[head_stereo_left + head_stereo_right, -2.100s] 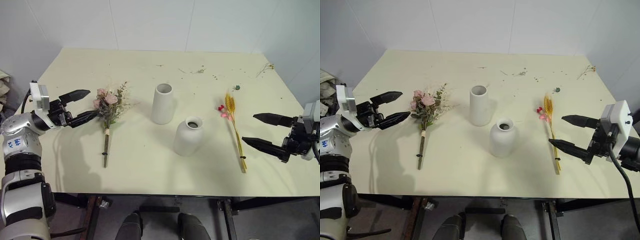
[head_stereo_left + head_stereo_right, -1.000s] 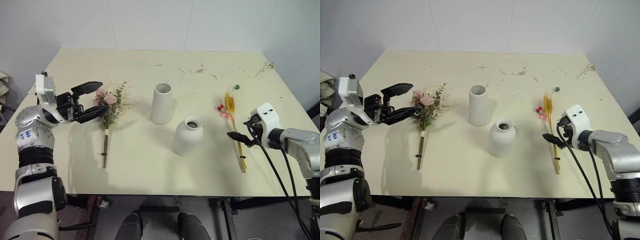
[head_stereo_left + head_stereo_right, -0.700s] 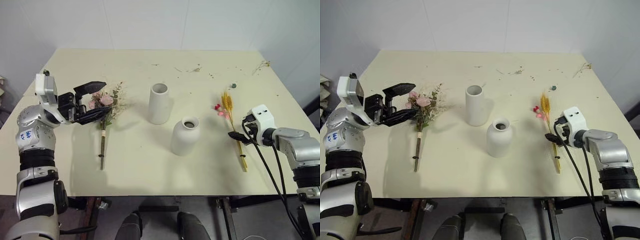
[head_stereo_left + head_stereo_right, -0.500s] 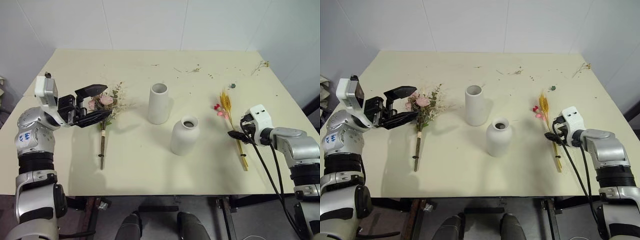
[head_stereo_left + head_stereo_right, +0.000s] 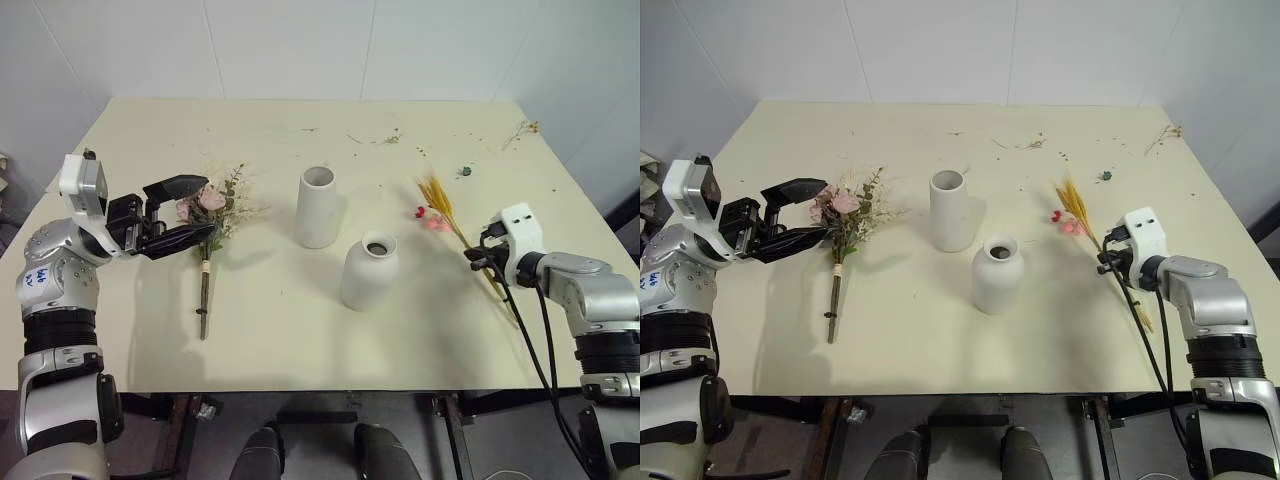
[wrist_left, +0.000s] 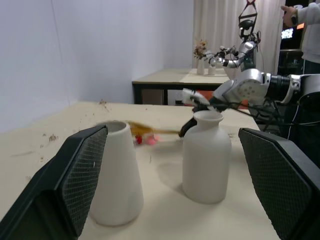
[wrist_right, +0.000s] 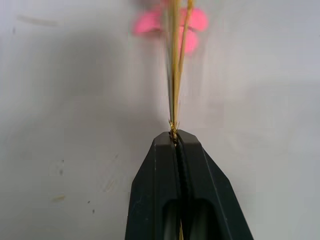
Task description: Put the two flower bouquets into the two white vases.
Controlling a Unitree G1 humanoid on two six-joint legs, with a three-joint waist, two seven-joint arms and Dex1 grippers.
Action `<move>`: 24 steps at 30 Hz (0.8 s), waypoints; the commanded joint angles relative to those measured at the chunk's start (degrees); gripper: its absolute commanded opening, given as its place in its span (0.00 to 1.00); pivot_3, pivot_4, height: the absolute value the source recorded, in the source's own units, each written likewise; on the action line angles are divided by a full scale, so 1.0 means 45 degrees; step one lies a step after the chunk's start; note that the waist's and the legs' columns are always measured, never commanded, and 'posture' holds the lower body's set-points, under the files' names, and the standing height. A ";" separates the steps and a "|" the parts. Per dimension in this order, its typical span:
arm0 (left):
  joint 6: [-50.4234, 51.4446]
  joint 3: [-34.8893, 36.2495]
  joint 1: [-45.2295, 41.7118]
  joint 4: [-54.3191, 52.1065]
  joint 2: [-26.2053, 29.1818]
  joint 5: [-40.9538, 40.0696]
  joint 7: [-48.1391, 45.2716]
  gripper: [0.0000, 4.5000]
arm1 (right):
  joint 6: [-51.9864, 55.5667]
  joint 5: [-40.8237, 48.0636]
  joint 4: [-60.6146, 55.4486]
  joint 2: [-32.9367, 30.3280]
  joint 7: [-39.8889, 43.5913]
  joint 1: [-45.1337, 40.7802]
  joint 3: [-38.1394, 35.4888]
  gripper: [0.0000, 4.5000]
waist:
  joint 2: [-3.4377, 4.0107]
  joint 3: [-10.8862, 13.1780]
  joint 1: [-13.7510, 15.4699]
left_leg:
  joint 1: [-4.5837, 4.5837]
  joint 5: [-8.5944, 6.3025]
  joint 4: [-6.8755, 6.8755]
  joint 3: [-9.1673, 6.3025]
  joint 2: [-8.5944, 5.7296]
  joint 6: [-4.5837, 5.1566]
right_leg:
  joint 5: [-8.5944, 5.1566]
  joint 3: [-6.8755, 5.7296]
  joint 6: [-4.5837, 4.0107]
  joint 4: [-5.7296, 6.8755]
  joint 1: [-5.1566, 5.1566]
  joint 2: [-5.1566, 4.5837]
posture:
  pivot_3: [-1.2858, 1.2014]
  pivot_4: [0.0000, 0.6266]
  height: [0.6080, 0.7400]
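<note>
The wheat bundle (image 5: pixel 452 222) lies aslant on the right part of the table (image 5: pixel 300 330), its golden head and small pink blossoms pointing toward the middle of the table and its thin stalks running back to the right gripper (image 5: pixel 480 259). The right wrist view has the two black fingers (image 7: pixel 160 190) pressed together with the stalks pinched in the seam between them, the blossoms blurred beyond the tips. The stalk end comes out behind the gripper toward the near edge of the table.

The rose bouquet (image 5: pixel 212 212) lies on the left part of the table — pale pink heads and grey-green leaves toward the far side, the long tied brown stem toward the near edge. The left gripper (image 5: pixel 190 211) hovers at the bouquet's head, jaws spread wide, one finger above and one below the roses as seen from the head camera; whether either touches the flowers cannot be told.

Between the two bouquets stand the vases, both upright and empty — the taller vase (image 5: pixel 319 207) farther back, the shorter vase (image 5: pixel 367 271) nearer and a little to its right, its narrow mouth dark. They stand close together but apart.
</note>
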 commanded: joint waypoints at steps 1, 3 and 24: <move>0.0020 0.0296 -0.0224 -0.0045 0.0162 -0.0502 -0.0770 1.00 | -0.0202 0.0469 -0.1413 -0.0182 -0.0026 -0.0080 -0.0916 0.00 | 0.0002 0.0001 0.0000 | -0.0001 0.0000 -0.0001 0.0000 0.0006 0.0000 | 0.0000 0.0001 0.0000 -0.0001 -0.0002 0.0005 | 0.52 0.24 1.00; 0.0023 0.0332 -0.0294 0.0034 0.0123 -0.0612 -0.0802 1.00 | -0.0291 0.0789 -0.2306 -0.0090 -0.0011 -0.0170 -0.1261 0.00 | 0.0002 0.0001 0.0000 | 0.0001 -0.0004 0.0000 0.0001 0.0028 -0.0006 | -0.0002 0.0000 -0.0004 -0.0002 0.0000 0.0026 | 0.52 0.24 1.00; 0.0652 0.0031 -0.1803 0.0779 0.0204 -0.0969 -0.1437 1.00 | -0.1675 0.4625 -0.7443 0.4088 -0.1743 -0.3125 -0.1488 0.00 | 0.0011 0.0006 0.0016 | 0.0003 -0.0017 -0.0009 -0.0005 0.0107 -0.0028 | -0.0018 0.0003 -0.0052 0.0027 -0.0019 0.0118 | 0.52 0.24 1.00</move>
